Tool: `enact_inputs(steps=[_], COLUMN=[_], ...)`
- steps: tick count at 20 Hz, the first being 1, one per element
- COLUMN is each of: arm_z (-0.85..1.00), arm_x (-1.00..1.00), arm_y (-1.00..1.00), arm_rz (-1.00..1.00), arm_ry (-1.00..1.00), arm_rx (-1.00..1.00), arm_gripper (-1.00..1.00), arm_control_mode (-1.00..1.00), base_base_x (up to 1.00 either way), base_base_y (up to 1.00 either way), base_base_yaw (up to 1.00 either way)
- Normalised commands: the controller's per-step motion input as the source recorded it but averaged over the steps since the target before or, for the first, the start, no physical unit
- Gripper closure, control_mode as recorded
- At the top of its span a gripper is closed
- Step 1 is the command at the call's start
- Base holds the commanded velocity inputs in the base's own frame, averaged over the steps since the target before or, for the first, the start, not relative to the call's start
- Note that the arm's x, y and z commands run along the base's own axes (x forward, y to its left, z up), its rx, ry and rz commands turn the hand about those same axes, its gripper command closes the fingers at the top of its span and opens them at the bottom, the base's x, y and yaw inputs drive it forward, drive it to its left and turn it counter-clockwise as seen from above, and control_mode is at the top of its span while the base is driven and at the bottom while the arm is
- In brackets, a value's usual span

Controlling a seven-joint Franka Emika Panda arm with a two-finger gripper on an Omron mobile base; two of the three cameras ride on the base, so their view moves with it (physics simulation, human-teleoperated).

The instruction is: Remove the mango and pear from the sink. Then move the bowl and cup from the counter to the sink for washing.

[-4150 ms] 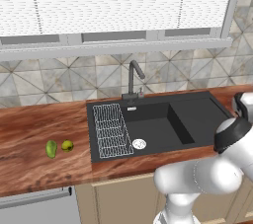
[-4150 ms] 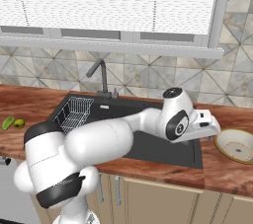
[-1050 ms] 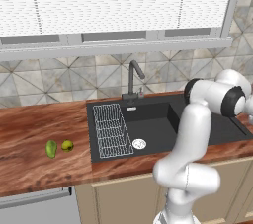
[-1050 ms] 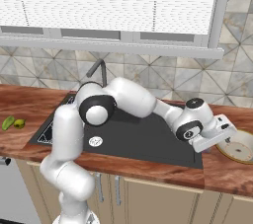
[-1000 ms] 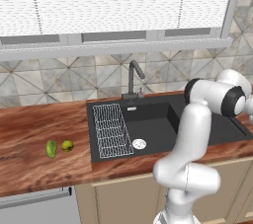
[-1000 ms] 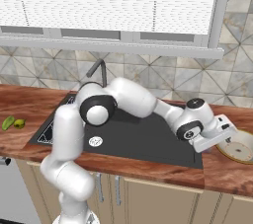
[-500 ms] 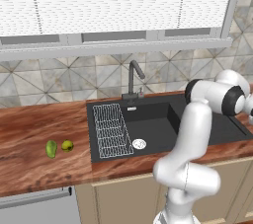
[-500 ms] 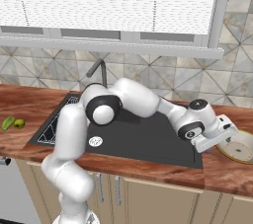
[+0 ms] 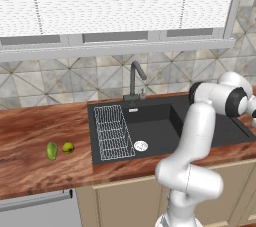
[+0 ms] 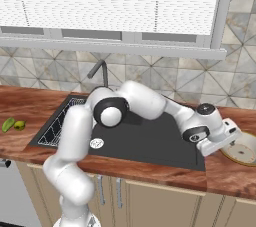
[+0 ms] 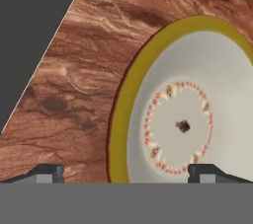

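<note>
Bowl [image 11: 197, 119] cropped at frame edge

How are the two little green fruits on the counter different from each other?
The longer green fruit is a stretched oval, while the rounder fruit is closer to a small ball. The longer one is plain green; the rounder one looks more yellow-green. The longer one lies farther from the sink. Both rest side by side on the wooden counter, out of the sink.
</note>
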Motion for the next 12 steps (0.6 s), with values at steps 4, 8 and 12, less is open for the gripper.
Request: enact_inputs(steps=[4,8,12], arm_z=[-0.14,-0.12,-0.13], arm_x=[0.14,0.17,0.18], arm_y=[-0.07,-0.07,-0.09], arm_rz=[0.00,0.00,0.00], arm_ry=[0.00,0.00,0.00], arm_rx=[0.03,0.03,0.02], arm_gripper=[-1.00,-1.00,-1.00], arm_control_mode=[-1.00,-1.00,-1.00], base_base_x=[0.00,0.00,0.00], base_base_y=[0.00,0.00,0.00], base_base_yaw=[0.00,0.00,0.00])
